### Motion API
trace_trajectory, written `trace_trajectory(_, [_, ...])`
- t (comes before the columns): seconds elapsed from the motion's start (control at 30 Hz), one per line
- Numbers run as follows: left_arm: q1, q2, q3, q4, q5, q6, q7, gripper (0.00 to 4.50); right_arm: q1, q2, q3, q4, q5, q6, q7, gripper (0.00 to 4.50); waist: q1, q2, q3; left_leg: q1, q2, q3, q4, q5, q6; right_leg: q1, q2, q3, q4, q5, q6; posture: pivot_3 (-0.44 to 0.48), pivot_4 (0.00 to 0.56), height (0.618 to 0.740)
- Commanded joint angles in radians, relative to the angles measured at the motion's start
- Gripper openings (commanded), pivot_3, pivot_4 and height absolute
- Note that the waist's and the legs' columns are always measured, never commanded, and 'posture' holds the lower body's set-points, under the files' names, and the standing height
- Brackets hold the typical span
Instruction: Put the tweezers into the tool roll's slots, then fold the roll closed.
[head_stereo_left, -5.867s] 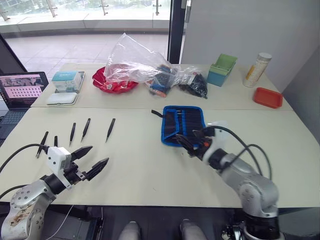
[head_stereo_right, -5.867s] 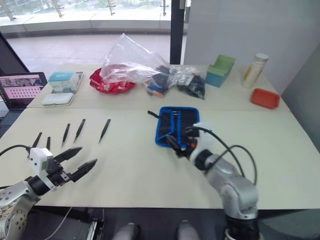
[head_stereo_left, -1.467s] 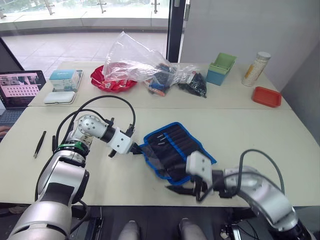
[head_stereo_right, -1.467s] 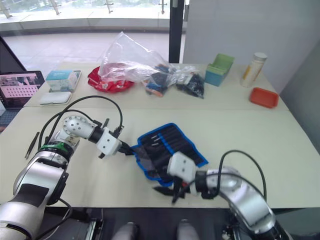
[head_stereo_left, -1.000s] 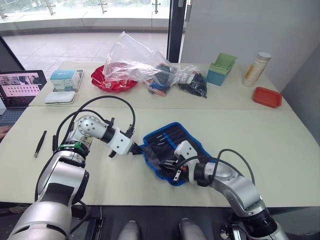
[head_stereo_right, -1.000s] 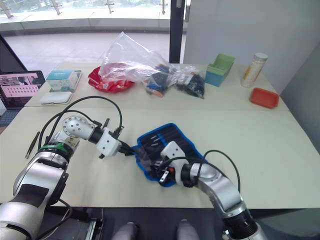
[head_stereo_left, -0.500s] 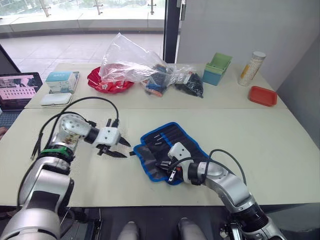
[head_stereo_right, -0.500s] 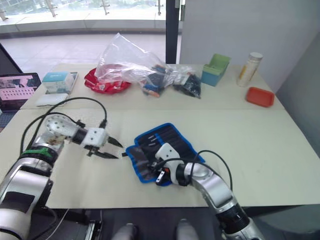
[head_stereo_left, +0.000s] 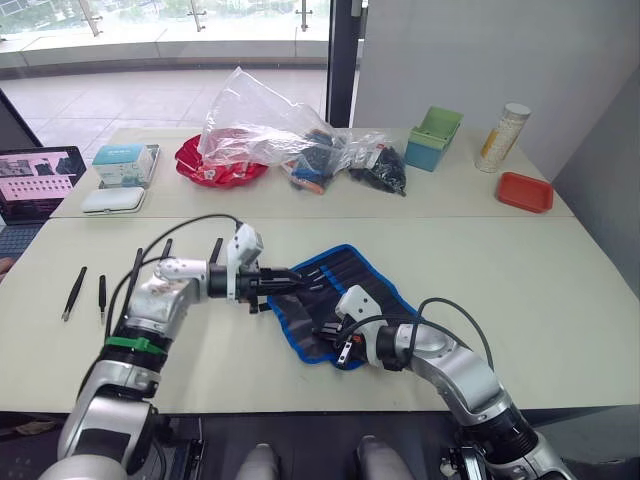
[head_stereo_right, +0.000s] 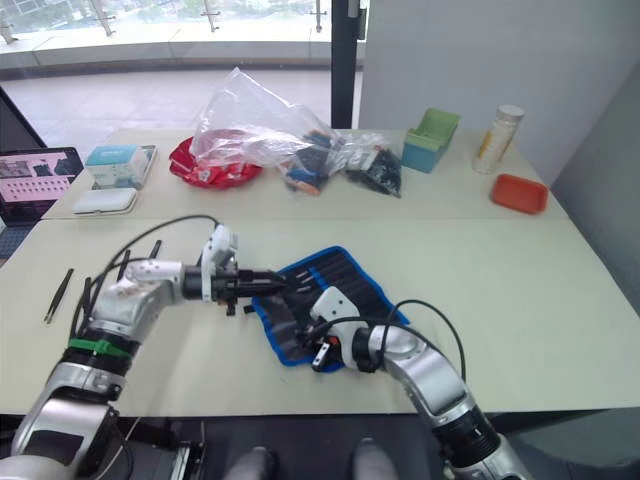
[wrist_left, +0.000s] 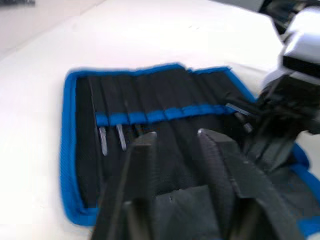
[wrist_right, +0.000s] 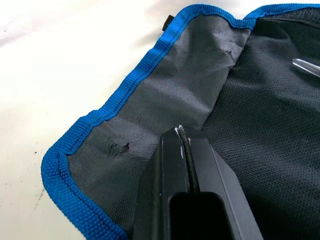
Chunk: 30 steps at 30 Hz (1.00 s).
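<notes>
At left we see five tweezers (head_stereo_left: 75, 292) lying loose on the desk (head_stereo_left: 520, 260). Our left gripper (wrist_left: 175, 136), fingers slightly parted and empty, hovers over the tool roll (head_stereo_left: 370, 280) lying open mid-desk. Our right gripper (wrist_right: 181, 131), fingers pressed together, rests on its near flap.

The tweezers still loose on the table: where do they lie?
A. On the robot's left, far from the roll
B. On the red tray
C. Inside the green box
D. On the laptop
A: five loose tweezers lie on the bare tabletop at the robot's left, well apart from the tool roll in the middle.
</notes>
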<state>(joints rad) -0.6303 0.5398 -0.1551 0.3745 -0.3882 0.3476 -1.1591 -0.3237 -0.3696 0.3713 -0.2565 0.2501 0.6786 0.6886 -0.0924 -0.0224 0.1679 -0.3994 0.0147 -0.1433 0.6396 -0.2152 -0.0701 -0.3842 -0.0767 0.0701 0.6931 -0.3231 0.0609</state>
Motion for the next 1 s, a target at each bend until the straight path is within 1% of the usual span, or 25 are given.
trace_trajectory(0.03, [0.012,-0.013,0.018,-0.004,0.052,-0.056,0.049,0.01,0.017,-0.014,0.013,-0.002,0.007,0.041,0.016,0.00,0.002,0.000,0.000,0.000,0.000,0.000,0.000,0.000,0.000,0.000,0.000,0.000,0.000,0.000,0.000,0.000,0.150,0.740])
trace_trajectory(0.13, [0.066,-0.014,-0.026,0.045,0.145,-0.144,0.076,0.01,0.013,-0.016,0.014,-0.020,0.011,0.055,0.021,0.00,0.003,0.001,0.000,0.000,0.000,0.000,0.000,0.000,0.000,0.000,0.000,0.000,-0.001,0.000,0.000,0.000,0.150,0.740])
trace_trajectory(0.2, [0.097,-0.007,-0.043,0.062,0.184,-0.193,0.070,0.01,0.001,-0.018,0.008,-0.033,0.020,0.063,0.028,0.00,0.006,0.000,-0.001,0.000,0.000,0.000,0.000,0.000,0.000,0.000,0.000,0.000,0.000,0.000,0.000,0.000,0.150,0.740])
trace_trajectory(0.33, [0.120,-0.020,-0.057,0.116,0.242,-0.271,0.100,0.01,-0.087,0.029,-0.049,0.003,0.044,0.044,0.025,0.00,0.009,0.001,-0.001,0.001,0.000,0.001,0.000,0.000,0.000,0.001,0.000,0.000,-0.001,0.000,0.000,0.000,0.150,0.740])
trace_trajectory(0.43, [0.113,-0.037,-0.047,0.152,0.250,-0.299,0.108,0.01,-0.157,0.065,-0.063,0.074,0.033,0.014,0.023,0.00,0.012,0.002,-0.002,0.002,0.000,0.001,0.000,0.000,0.000,0.001,0.000,0.000,-0.001,0.000,0.000,0.000,0.150,0.740])
trace_trajectory(0.53, [0.104,-0.046,-0.040,0.162,0.249,-0.304,0.103,0.01,-0.224,0.100,-0.049,0.170,0.007,-0.022,0.027,0.00,0.021,0.002,-0.003,0.003,0.000,0.001,0.000,0.000,0.000,0.003,0.000,0.000,-0.001,0.000,0.000,0.000,0.150,0.740])
trace_trajectory(0.67, [0.100,-0.050,-0.030,0.170,0.244,-0.307,0.099,0.01,-0.310,0.148,-0.018,0.357,-0.062,-0.086,0.009,0.00,0.021,0.002,-0.003,0.004,-0.001,0.001,0.000,0.000,0.000,0.004,0.000,0.000,-0.001,0.000,0.000,0.000,0.150,0.740])
trace_trajectory(0.73, [0.099,-0.052,-0.027,0.168,0.243,-0.306,0.097,0.01,-0.329,0.162,-0.020,0.414,-0.078,-0.109,0.009,0.00,0.021,0.002,-0.003,0.004,0.000,0.001,0.000,0.000,0.000,0.004,0.000,0.000,-0.001,0.000,0.000,0.000,0.150,0.740])
trace_trajectory(0.8, [0.103,-0.050,-0.025,0.161,0.244,-0.308,0.095,0.01,-0.329,0.161,-0.005,0.455,-0.099,-0.114,0.023,0.00,0.021,0.002,-0.003,0.005,-0.001,0.001,0.000,0.000,0.000,0.004,0.000,0.000,0.000,0.000,0.000,0.000,0.150,0.740])
trace_trajectory(0.87, [0.107,-0.047,-0.019,0.154,0.242,-0.307,0.092,0.01,-0.310,0.148,0.014,0.458,-0.110,-0.105,0.048,0.00,0.021,0.002,-0.003,0.007,0.000,0.001,0.000,0.000,0.000,0.006,0.000,0.000,-0.001,0.000,0.000,0.000,0.150,0.740])
trace_trajectory(0.93, [0.109,-0.043,-0.014,0.151,0.241,-0.307,0.091,0.01,-0.267,0.122,0.032,0.412,-0.104,-0.079,0.082,0.00,0.021,0.003,-0.003,0.009,0.000,0.001,-0.001,0.000,0.000,0.008,0.000,0.000,-0.001,0.000,0.000,0.000,0.150,0.740])
trace_trajectory(1.0, [0.110,-0.038,-0.010,0.159,0.243,-0.314,0.092,0.01,-0.201,0.082,0.050,0.313,-0.080,-0.037,0.124,0.00,0.022,0.003,-0.004,0.013,0.000,0.001,-0.004,0.000,0.000,0.014,0.000,0.000,-0.006,0.000,0.000,0.000,0.150,0.740])
